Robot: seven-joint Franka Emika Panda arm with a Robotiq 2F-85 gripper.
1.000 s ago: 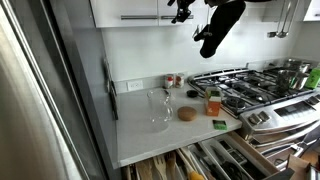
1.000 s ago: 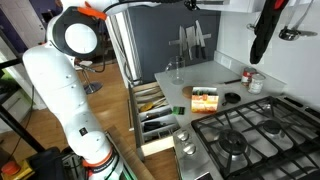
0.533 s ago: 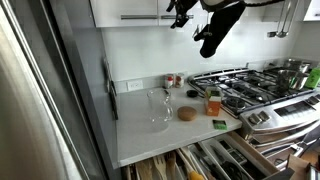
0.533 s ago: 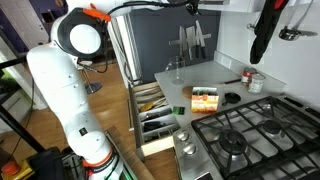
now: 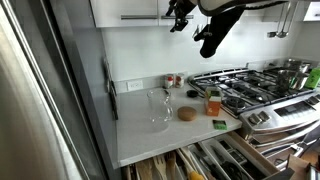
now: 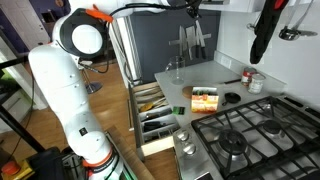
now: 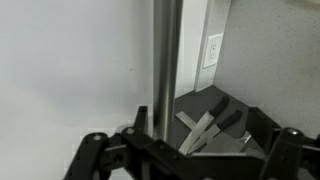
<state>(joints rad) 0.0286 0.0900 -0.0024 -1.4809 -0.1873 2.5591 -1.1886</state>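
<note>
Countertop, white, bears a glass beside the stove; hand hovers overhead.

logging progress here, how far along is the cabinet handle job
Done: the gripper is up at the cabinet handle, which stands between its open jaws in the wrist view. In hand: lining up on it; nothing is gripped yet. Left: closing on the handle and moving the door, which looks shut in an exterior view.

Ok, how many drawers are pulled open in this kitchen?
1. It is below the counter beside the stove: the utensil drawer. More may be hidden.
</note>
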